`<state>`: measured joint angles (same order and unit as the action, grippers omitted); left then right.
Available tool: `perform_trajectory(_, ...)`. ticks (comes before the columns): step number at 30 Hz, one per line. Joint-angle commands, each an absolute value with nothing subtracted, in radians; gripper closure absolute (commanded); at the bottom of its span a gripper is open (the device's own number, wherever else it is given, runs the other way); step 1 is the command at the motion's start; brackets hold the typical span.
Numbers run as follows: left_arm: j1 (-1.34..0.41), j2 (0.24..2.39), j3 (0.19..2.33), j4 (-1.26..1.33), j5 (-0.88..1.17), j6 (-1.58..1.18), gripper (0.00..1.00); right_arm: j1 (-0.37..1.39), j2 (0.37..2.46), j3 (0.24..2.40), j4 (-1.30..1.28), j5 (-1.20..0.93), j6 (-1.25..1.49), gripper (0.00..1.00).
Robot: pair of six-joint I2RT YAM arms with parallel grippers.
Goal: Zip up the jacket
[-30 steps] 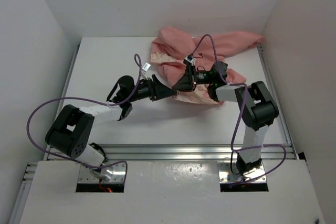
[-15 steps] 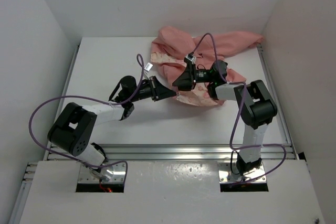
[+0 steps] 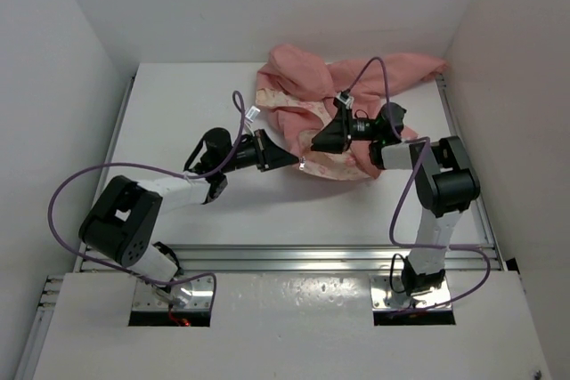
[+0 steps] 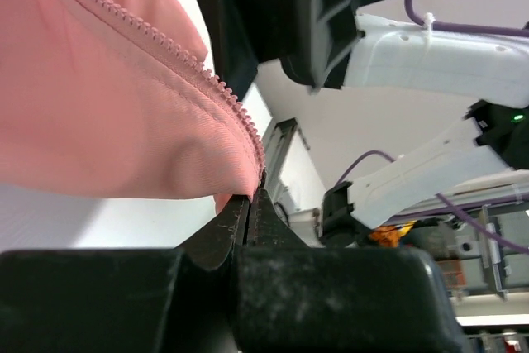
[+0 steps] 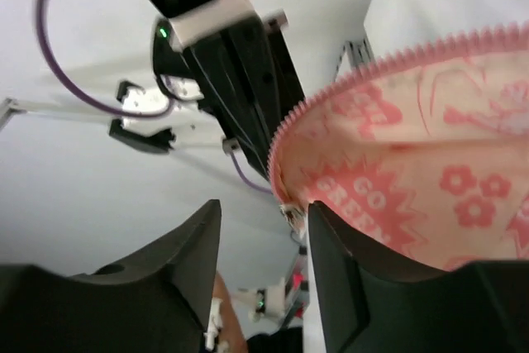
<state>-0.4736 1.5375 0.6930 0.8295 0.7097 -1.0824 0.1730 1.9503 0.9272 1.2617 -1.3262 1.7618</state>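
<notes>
The salmon-pink jacket [image 3: 303, 73] lies crumpled at the back right of the table, its cream flower-print lining [image 5: 430, 163] turned up along the near edge. My left gripper [image 3: 298, 163] is shut on the jacket's lower corner, pinching the fabric [image 4: 99, 97] right where the row of zipper teeth [image 4: 165, 39] ends. My right gripper [image 3: 318, 141] hovers just right of that corner, open, with nothing between its fingers [image 5: 198, 245]. In the right wrist view the toothed zipper edge [image 5: 364, 72] curves just above the right-hand finger.
White walls close in the white table [image 3: 187, 113] on the left, back and right. An aluminium rail [image 3: 285, 255] runs along the near edge. Purple cables [image 3: 71, 184] loop off both arms. A jacket sleeve [image 3: 410, 68] reaches toward the back right corner.
My left gripper has closed on the jacket's corner and stayed put. The right gripper has opened, let go of the fabric and drawn back to the right.
</notes>
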Motion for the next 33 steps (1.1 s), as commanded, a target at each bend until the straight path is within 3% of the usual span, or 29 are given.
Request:
perform_trajectory(1, -0.483, 1.486, 0.721, 0.804, 0.730, -0.976, 1.00, 0.192, 1.855, 0.858, 1.297, -1.374, 1.607, 0.57)
perform_trajectory(2, -0.483, 1.468, 0.721, 0.780, 0.730, -0.954, 1.00, 0.183, 1.806, 0.848, 1.217, -1.374, 1.533, 0.57)
perform_trajectory(3, -0.483, 1.445, 0.730, 0.753, 0.706, -0.928, 1.00, 0.163, 1.774, 0.836, 0.970, -1.314, 1.317, 0.57)
perform_trajectory(4, -0.483, 1.433, 0.730, 0.671, 0.695, -0.896, 1.00, 0.138, 1.647, 0.833, 0.432, -1.264, 1.152, 0.57)
perform_trajectory(5, -0.483, 1.424, 0.742, 0.629, 0.684, -0.838, 1.00, 0.137, 1.614, 0.923, 0.102, -1.196, 0.504, 0.57)
perform_trajectory(6, -0.483, 1.401, 0.742, 0.603, 0.664, -0.816, 1.00, 0.143, 1.599, 1.080, -0.540, -1.111, 0.348, 0.57)
perform_trajectory(7, -0.483, 1.390, 0.742, 0.560, 0.655, -0.798, 1.00, 0.159, 1.597, 1.127, -0.584, -0.968, 0.269, 0.57)
perform_trajectory(10, -0.483, 1.347, 0.733, 0.496, 0.605, -0.718, 1.00, 0.103, 1.533, 1.118, -0.601, -0.916, 0.312, 0.50)
perform_trajectory(15, -0.492, 1.287, 0.733, 0.322, 0.479, -0.574, 1.00, 0.095, 1.415, 1.065, -0.690, -0.671, -0.047, 0.41)
perform_trajectory(18, -0.492, 1.287, 0.733, 0.276, 0.457, -0.543, 1.00, 0.089, 1.417, 1.014, -0.719, -0.563, -0.202, 0.44)
perform_trajectory(19, -0.492, 1.287, 0.733, 0.267, 0.457, -0.529, 1.00, 0.081, 1.425, 0.985, -0.726, -0.552, -0.254, 0.50)
perform_trajectory(21, -0.492, 1.278, 0.724, 0.267, 0.445, -0.520, 1.00, 0.020, 1.474, 0.985, -0.756, -0.554, -0.226, 0.55)
perform_trajectory(24, -0.492, 1.278, 0.704, 0.278, 0.419, -0.520, 1.00, -0.099, 1.538, 1.002, -0.784, -0.682, -0.105, 0.55)
perform_trajectory(25, -0.492, 1.278, 0.704, 0.278, 0.419, -0.511, 1.00, -0.138, 1.563, 0.993, -0.773, -0.699, -0.044, 0.50)
perform_trajectory(28, -0.492, 1.278, 0.704, 0.296, 0.410, -0.511, 1.00, -0.175, 1.510, 0.905, -0.652, -0.707, 0.105, 0.48)
perform_trajectory(33, -0.492, 1.298, 0.704, 0.296, 0.410, -0.520, 1.00, -0.140, 1.471, 0.899, -0.575, -0.601, 0.082, 0.39)
